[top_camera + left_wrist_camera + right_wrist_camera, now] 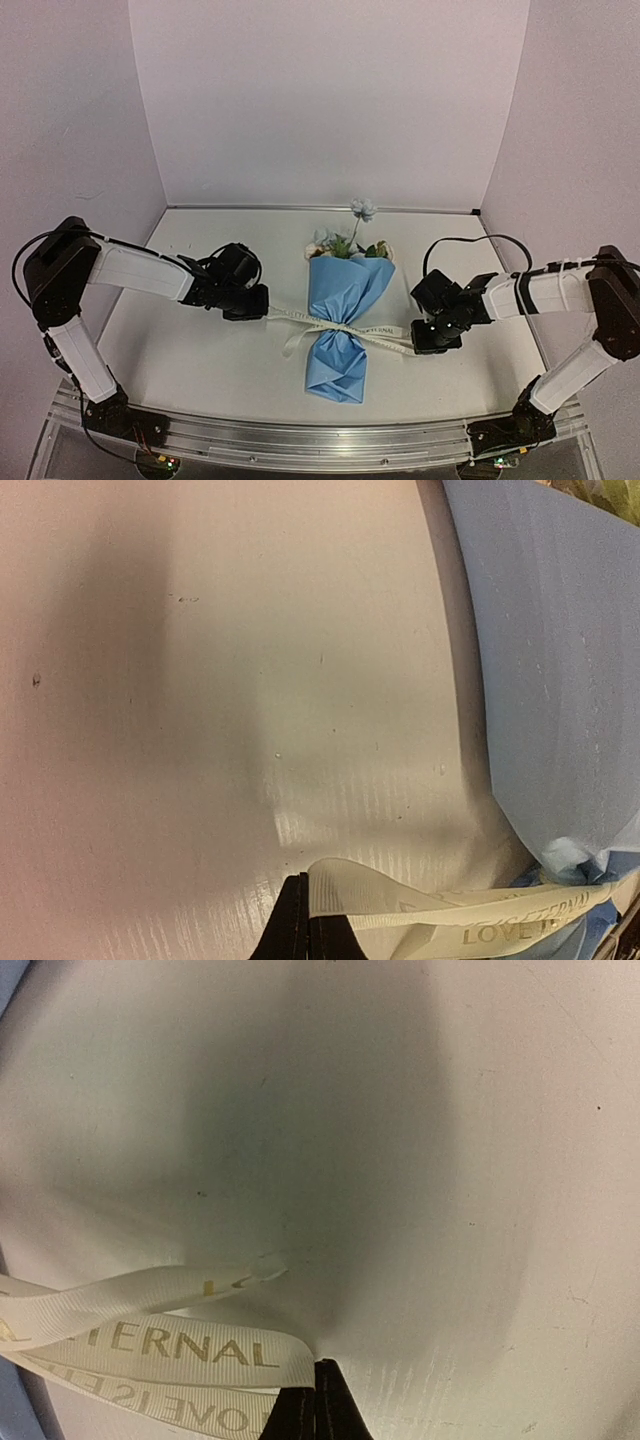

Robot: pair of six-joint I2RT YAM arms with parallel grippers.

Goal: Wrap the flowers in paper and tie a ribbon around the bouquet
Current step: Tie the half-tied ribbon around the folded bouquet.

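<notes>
The bouquet (342, 320) lies in the middle of the table, a blue paper (340, 365) cone with pale flowers (348, 243) and green leaves at its far, wide end. The cream ribbon (345, 327) crosses its narrow waist, stretched out to both sides. My left gripper (262, 300) is left of the cone and shut on the ribbon's left end. In the left wrist view the ribbon (400, 900) folds into the closed gripper (300, 880), beside the paper (550, 660). My right gripper (418, 340) is shut on the right end. There the lettered ribbon (180, 1345) enters the closed gripper (316, 1365).
White walls enclose the white table (200, 350) on the left, back and right. A metal rail (320, 440) with both arm bases runs along the near edge. A loose ribbon tail (150, 1290) lies on the table near the right gripper.
</notes>
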